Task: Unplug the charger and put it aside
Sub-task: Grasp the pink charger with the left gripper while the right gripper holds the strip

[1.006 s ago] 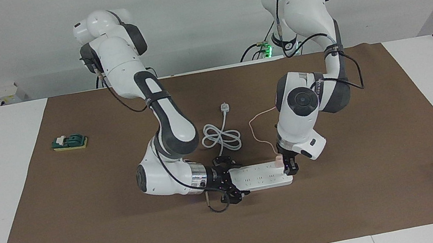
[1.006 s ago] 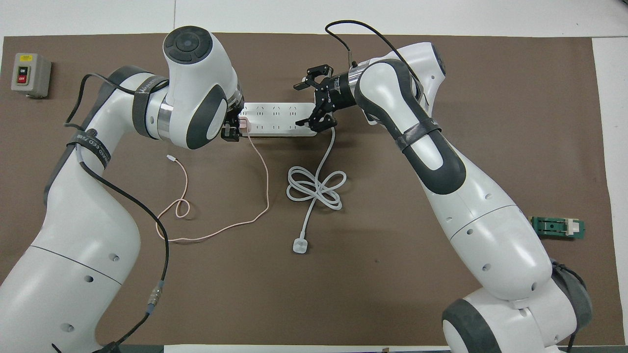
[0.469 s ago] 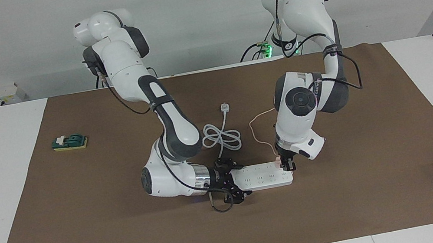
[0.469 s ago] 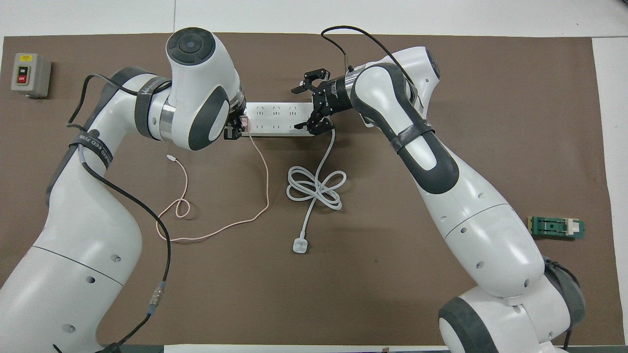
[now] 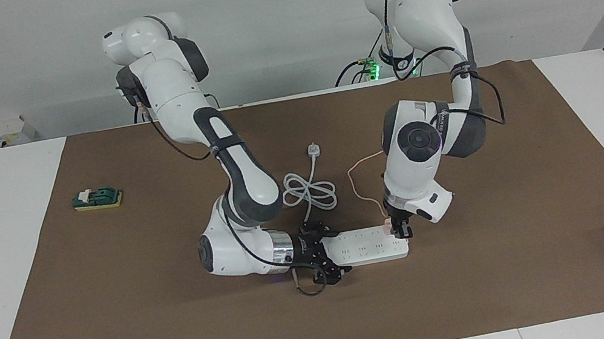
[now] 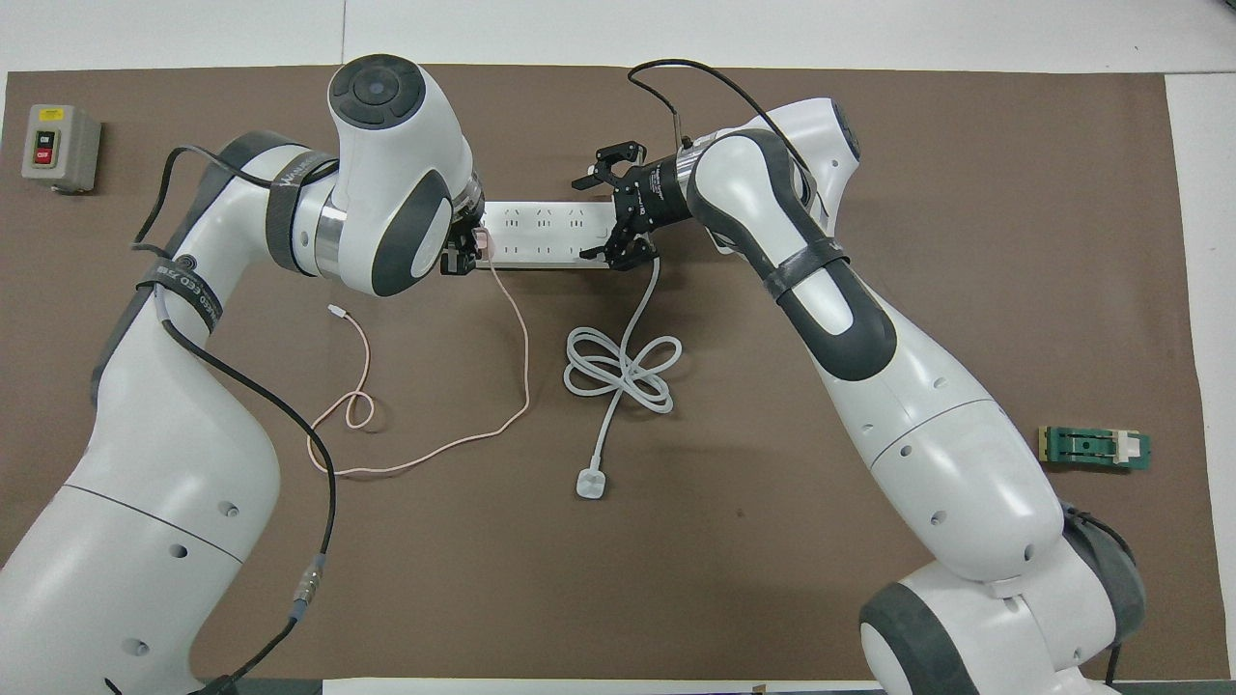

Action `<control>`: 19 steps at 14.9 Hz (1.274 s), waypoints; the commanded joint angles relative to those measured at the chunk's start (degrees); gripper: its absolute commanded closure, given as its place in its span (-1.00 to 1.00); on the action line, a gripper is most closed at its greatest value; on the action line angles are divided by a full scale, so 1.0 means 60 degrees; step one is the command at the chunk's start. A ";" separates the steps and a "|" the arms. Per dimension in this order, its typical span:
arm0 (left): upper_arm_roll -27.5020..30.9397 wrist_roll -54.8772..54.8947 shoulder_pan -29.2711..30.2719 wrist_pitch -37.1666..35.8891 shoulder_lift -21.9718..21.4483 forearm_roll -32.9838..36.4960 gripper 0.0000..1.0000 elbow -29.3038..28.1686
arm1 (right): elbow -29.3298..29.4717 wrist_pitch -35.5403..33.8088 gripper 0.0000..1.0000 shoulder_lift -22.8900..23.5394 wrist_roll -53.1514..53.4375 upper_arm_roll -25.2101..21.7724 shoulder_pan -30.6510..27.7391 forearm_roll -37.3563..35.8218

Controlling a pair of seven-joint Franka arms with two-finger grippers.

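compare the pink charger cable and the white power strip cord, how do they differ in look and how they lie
The charger cable is thin and pale pink; the power strip cord is thick and white. The charger cable wanders in one long loose curve toward the left arm's end of the table, ending in a tiny connector; the power strip cord is gathered into a compact knot-like coil and ends in a chunky white plug. Both lie on the brown mat, nearer to the robots than the power strip.

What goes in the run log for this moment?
left gripper: shut on charger | charger: plugged in power strip | right gripper: open at strip's other end
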 commanded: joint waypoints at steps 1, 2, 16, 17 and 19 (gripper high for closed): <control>0.0169 0.0042 -0.0120 0.0548 0.0202 0.0260 1.00 -0.0081 | 0.0128 -0.0087 -1.00 0.0241 -0.0185 0.0105 -0.0071 0.0220; 0.0169 0.0042 -0.0120 0.0548 0.0202 0.0260 1.00 -0.0081 | 0.0171 -0.0292 -1.00 0.0241 0.0019 0.0120 -0.0086 0.0278; 0.0169 0.0027 -0.0135 0.0489 0.0202 0.0245 1.00 -0.0125 | -0.0282 0.0422 -1.00 0.0153 -0.0403 0.0062 0.0309 0.0117; 0.0169 0.0027 -0.0135 0.0489 0.0202 0.0245 1.00 -0.0125 | -0.0282 0.0525 -0.82 0.0153 -0.0404 0.0062 0.0324 0.0088; 0.0169 0.0027 -0.0135 0.0489 0.0202 0.0245 1.00 -0.0125 | -0.0297 0.0541 -0.05 0.0139 -0.0520 0.0047 0.0396 0.0088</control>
